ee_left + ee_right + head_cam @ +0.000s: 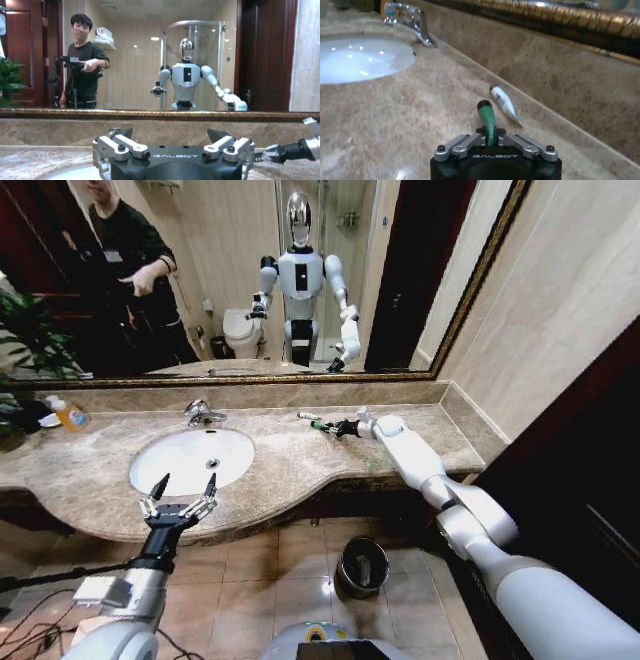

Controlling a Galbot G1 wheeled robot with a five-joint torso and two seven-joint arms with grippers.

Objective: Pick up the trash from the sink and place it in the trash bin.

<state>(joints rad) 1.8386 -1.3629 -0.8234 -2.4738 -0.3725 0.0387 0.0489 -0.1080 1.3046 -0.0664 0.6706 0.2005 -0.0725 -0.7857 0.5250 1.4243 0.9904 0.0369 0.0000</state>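
Clamped the right claw (490, 144) on the green mini tube with the dark cap (486, 116), low over the beige marble surface (290, 455). Left a white mini tube (504, 105) lying just beyond that claw, near the back wall. Hung the left claw (181, 492), fingers spread, at the near rim of the white oval ceramic sink (192, 460). Something pale already in the small round dark bin with the metal rim (362, 566), down on the floor, by the look of it. Caught the pinch plainly from the right wrist; got bin and basin together from the head.
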